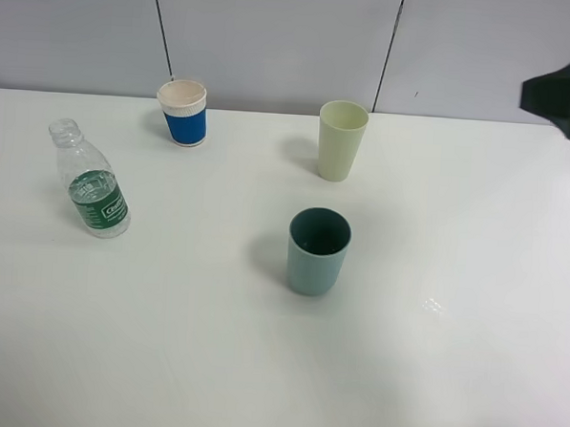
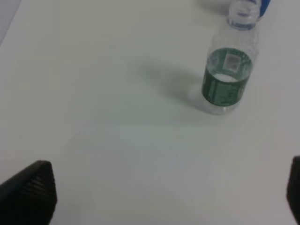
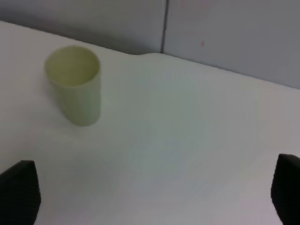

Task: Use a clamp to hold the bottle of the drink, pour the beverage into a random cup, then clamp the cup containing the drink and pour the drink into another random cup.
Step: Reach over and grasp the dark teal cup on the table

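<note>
Clear plastic with a green label, the bottle (image 1: 93, 186) stands upright at the left of the exterior view on the white table (image 1: 450, 356), its mouth open. A blue paper cup (image 1: 183, 113) sits behind it toward the upper left, well apart. A pale green cup (image 1: 341, 140) stands upper centre, and a teal cup (image 1: 317, 251) stands near the middle of the frame, closer to the camera.

The left gripper (image 2: 161, 201) has its jaws spread wide, with one dark fingertip (image 2: 30, 194) at each side edge of its wrist picture. The bottle (image 2: 229, 70) stands well ahead of those tips and off toward one finger's side, not between them and touching neither.

The right gripper (image 3: 152, 197) is also spread wide and holds nothing. The pale green cup (image 3: 75, 84) stands ahead of it, beyond the fingertips and toward one side, clear of both. In the exterior view only a dark part of the right arm (image 1: 562, 94) shows, at the upper right edge.
</note>
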You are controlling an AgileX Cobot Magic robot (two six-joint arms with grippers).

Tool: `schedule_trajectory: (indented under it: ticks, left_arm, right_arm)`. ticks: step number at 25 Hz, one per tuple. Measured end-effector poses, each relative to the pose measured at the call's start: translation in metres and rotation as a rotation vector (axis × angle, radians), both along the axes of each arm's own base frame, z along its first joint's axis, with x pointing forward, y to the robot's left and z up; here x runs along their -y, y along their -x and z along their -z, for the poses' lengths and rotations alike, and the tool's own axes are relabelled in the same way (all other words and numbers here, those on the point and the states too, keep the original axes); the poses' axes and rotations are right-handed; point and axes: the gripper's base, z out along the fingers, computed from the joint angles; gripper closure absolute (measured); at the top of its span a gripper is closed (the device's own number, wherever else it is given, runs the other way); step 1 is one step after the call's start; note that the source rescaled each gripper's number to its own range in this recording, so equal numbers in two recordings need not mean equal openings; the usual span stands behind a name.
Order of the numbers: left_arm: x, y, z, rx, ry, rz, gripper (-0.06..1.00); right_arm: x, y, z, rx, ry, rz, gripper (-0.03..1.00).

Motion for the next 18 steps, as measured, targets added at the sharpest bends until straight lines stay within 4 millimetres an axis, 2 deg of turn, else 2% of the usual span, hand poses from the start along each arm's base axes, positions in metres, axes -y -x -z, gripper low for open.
schedule_trajectory:
  ticks: [7,18]
  left_arm:
    - [0.000,0.000,0.000,0.000,0.000,0.000,-0.06]
    - [0.000,0.000,0.000,0.000,0.000,0.000,-0.06]
  right_arm:
    - [-0.045,-0.024,0.021,-0.013,0.036,-0.196,-0.03]
    - [-0.113,-0.021,0.052,-0.074,0.041,-0.449,-0.03]
